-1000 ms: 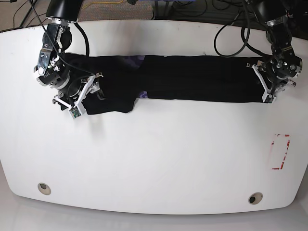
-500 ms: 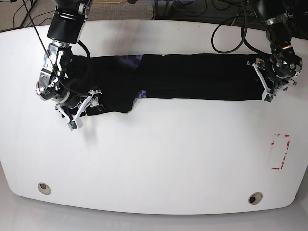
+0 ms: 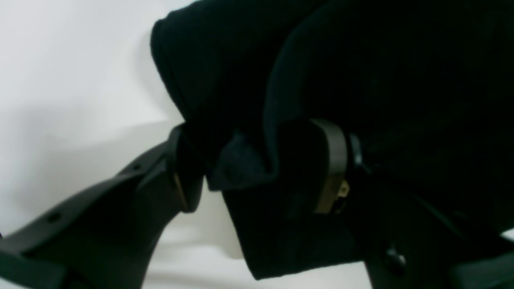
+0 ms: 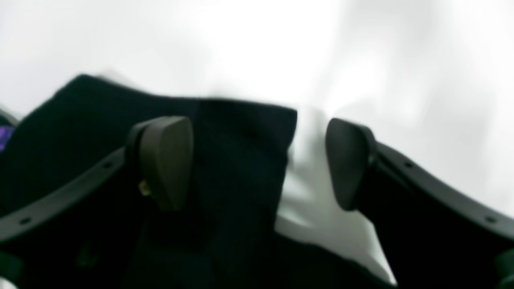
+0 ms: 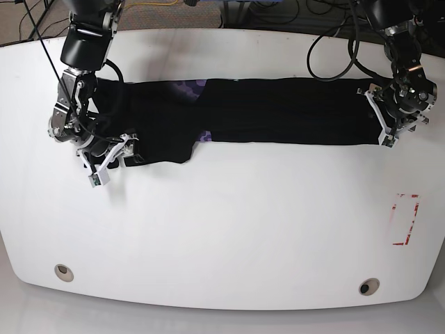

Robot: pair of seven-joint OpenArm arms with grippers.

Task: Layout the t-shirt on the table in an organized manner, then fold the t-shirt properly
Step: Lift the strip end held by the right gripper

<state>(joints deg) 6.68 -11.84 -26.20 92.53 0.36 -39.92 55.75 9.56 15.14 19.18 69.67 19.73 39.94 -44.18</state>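
Note:
The black t-shirt (image 5: 278,111) lies stretched in a long band across the far part of the white table (image 5: 222,229), with a purplish neck patch (image 5: 191,87) showing. My right gripper (image 5: 104,163) is at the shirt's left end. In the right wrist view this gripper (image 4: 259,160) is open, with a corner of the shirt (image 4: 241,132) lying between the jaws. My left gripper (image 5: 386,129) is at the shirt's right end. In the left wrist view it (image 3: 259,170) has its jaws apart, with bunched shirt cloth (image 3: 241,168) between them.
Two metal-ringed holes (image 5: 63,272) (image 5: 368,287) sit near the table's front edge. A red-outlined rectangle (image 5: 405,220) marks the right side. Black cables (image 5: 334,49) hang behind the back edge.
The right arm has swung back and to the left, and its gripper has slid a little left and down along the shirt's end. The left arm and the shirt have barely moved.

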